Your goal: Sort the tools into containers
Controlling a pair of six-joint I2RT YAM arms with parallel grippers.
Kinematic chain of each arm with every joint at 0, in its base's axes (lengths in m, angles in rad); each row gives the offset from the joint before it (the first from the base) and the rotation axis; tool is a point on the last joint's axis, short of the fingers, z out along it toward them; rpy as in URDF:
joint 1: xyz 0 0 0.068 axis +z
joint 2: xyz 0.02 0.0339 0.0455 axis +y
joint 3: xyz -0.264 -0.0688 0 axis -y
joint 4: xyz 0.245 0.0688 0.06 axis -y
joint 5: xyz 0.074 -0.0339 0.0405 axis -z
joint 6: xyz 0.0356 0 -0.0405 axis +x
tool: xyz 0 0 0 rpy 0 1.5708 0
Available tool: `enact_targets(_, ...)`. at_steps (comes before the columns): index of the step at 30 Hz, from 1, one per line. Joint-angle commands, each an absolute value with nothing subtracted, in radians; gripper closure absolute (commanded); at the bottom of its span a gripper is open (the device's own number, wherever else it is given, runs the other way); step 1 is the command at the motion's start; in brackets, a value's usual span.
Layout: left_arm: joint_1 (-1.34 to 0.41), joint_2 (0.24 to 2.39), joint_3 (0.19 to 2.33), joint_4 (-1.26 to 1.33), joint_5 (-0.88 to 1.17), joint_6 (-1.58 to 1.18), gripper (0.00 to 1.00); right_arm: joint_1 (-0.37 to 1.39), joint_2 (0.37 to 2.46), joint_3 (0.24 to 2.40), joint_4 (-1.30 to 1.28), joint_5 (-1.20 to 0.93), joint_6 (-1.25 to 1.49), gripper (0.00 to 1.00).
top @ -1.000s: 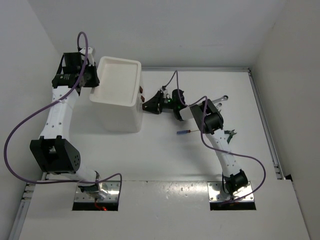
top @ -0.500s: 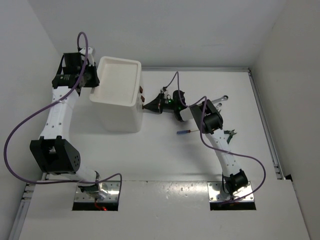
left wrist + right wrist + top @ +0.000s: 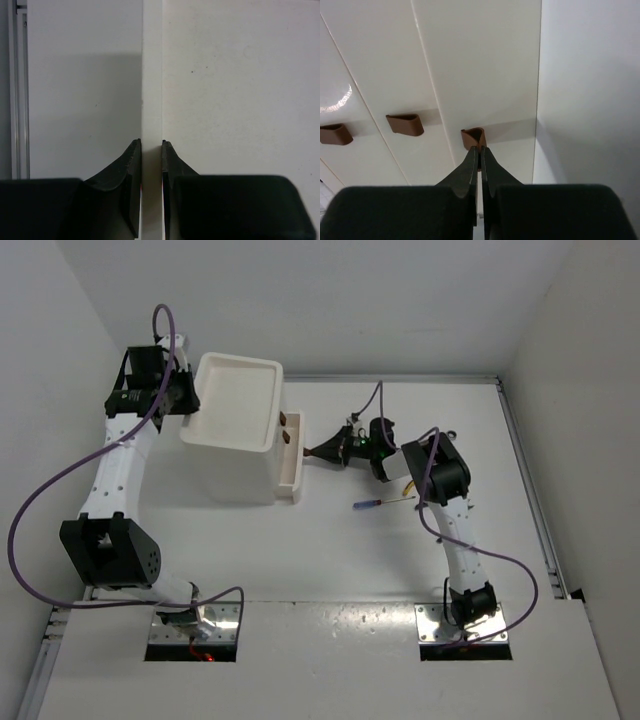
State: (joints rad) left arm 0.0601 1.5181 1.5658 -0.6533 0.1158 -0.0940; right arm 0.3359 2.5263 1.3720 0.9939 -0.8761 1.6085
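Now the drawer (image 3: 293, 462) stands pulled out to the right of the white cabinet (image 3: 238, 475). A second ago its front sat flush with the cabinet face, so this is the change that matters. The right end effector (image 3: 479, 150) is clenched on the drawer's red-brown handle (image 3: 474, 135), and the arm has drawn back rightward with it. In the right wrist view two other handles (image 3: 405, 123) sit untouched on their closed fronts. I cannot tell from the overhead view which level the opened drawer belongs to.

At the far left, the left end effector (image 3: 151, 145) is clamped across the tray rim (image 3: 152, 75) of the cabinet top, one finger on each side of the thin white wall. It has not shifted, and I judge it is bracing the cabinet against the pull.

For the task, a compartment is now open but nothing has been sorted. The screwdriver (image 3: 381, 503) with its blue handle lies on the surface (image 3: 330, 560) just near of the right arm, well apart from the drawer. The other tools are mostly hidden behind that arm. The right end effector would likely need to let go of the handle before it can fetch one.
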Motion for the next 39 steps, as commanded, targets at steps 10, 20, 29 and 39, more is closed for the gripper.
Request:
enact_targets(10, 0.052, 1.545, 1.549, -0.641, 0.160, -0.178, 1.00, 0.195, 2.393, 1.276, 0.851, -0.922, 1.401, 1.00)
enact_targets(20, 0.052, 1.545, 1.540, -0.632, 0.150, -0.187, 1.00, 0.098, 2.322, 1.198, 0.693, -0.956, 1.238, 1.00)
enact_targets(29, 0.052, 1.545, 1.540, -0.623, 0.150, -0.187, 1.00, 0.089, 2.260, 1.189, 0.546, -0.985, 1.089, 0.45)
enact_targets(39, 0.043, 1.536, 1.540, -0.603, 0.199, -0.153, 0.63, 0.057, 2.051, 1.252, 0.298, -0.985, 0.849, 0.42)
